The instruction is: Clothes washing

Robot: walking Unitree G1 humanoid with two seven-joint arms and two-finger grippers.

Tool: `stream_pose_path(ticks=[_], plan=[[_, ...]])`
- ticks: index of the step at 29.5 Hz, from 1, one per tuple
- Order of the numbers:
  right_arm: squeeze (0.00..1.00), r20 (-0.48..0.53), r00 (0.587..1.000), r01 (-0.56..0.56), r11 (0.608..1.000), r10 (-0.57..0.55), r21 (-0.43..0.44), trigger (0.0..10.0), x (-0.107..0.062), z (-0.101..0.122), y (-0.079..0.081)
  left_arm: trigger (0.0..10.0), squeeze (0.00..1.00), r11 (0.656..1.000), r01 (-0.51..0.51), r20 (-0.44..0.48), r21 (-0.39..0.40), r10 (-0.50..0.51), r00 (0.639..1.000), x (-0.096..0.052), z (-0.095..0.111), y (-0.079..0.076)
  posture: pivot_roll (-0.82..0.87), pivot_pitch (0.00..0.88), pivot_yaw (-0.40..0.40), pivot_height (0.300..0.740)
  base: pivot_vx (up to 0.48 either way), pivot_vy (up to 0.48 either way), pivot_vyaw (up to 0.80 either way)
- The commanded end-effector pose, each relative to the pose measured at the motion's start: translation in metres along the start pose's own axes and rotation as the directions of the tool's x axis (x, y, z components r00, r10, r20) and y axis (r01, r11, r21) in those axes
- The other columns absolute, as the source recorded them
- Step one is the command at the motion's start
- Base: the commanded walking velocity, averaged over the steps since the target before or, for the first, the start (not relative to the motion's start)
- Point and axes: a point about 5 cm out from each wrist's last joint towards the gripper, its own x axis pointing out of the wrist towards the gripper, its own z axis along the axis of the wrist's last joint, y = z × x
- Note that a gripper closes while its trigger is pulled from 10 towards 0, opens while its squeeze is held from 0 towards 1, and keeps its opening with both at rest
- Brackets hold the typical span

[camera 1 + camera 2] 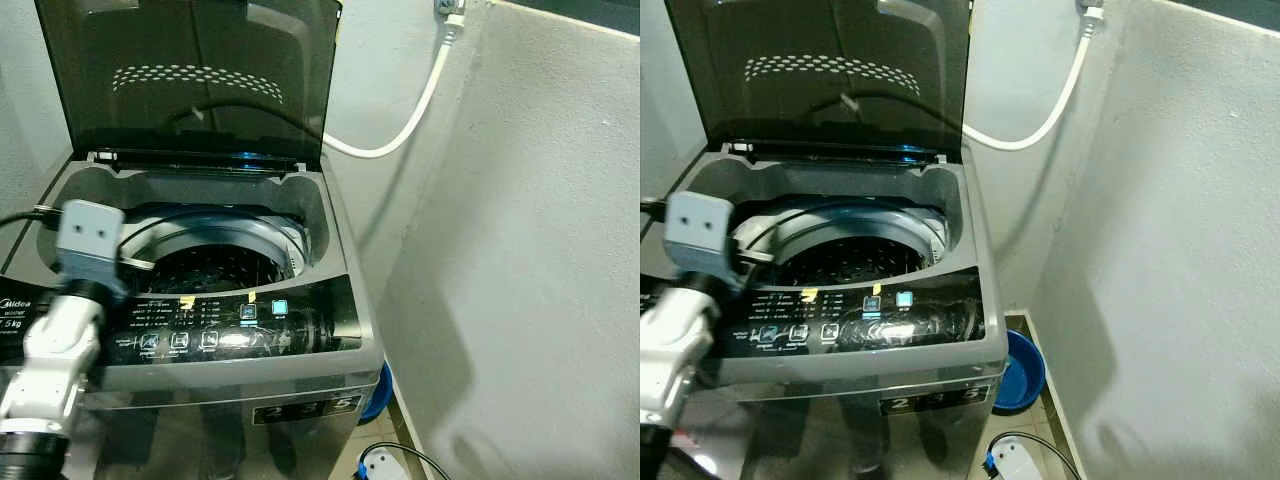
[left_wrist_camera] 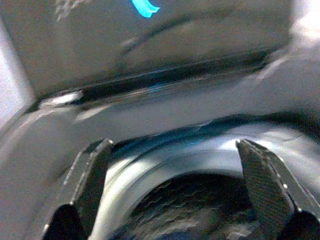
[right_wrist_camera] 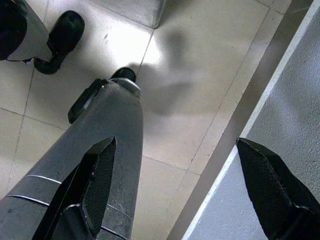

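While the lid (image 1: 190, 70) stands up, the left end effector (image 2: 175, 185), open and empty, hovers over the drum (image 1: 215, 265); keep it clear of the rim. The right end effector (image 3: 185, 185) hangs open.

We see a glossy, dark control panel (image 1: 230, 325) fronting the grey plastic washing machine (image 1: 330, 215), a smoky translucent lid (image 1: 190, 75) raised behind it, a perforated metal drum (image 1: 215, 268) inside, and a matt, rough wall (image 1: 540, 230) beside it.
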Motion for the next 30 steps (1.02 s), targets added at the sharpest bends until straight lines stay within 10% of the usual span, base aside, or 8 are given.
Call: stream_pose_path(ticks=[1,11,30], plan=[[0.00,-0.011,1.000,0.006,1.000,-0.006,-0.006,10.0,0.000,-0.004,-0.002,10.0,0.00,0.995,0.067,0.089,-0.069,-0.061,0.994,0.003,0.021,-0.011,0.29,0.000,-0.113,0.740,0.000,0.000,0.00],[0.00,-0.008,1.000,0.000,1.000,0.000,-0.006,10.0,0.000,-0.003,0.002,10.0,0.00,0.997,0.054,0.174,-0.054,-0.044,0.984,0.001,0.056,-0.026,0.29,0.000,-0.111,0.740,-0.157,0.000,0.00],[0.00,0.002,1.000,-0.010,1.000,0.010,-0.009,10.0,0.001,0.000,0.003,10.0,0.00,0.993,0.084,0.131,-0.077,-0.073,0.989,-0.004,0.053,-0.045,0.29,0.000,-0.110,0.740,-0.329,0.000,0.00]])
